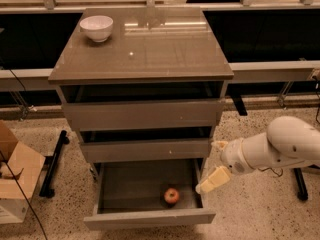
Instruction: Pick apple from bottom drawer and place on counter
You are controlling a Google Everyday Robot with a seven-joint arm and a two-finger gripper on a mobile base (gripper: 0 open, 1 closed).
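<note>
Camera view: bottom drawer (131, 183) is standing pulled open, with the apple (171, 196) lying on its floor near the right front corner. Gripper (210, 165) is hovering just beside the drawer's right wall, up and right of the apple, not touching it. Fingers (214, 178) are standing spread apart, gripping nothing. White bowl (96, 27) is sitting at the tabletop's (150, 51) back left corner.

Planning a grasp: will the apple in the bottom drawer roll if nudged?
Probably: the apple is round and sits loose in the flat-floored drawer. Its skin looks smooth, so maybe slippery. The gripper hovers beside the drawer.
</note>
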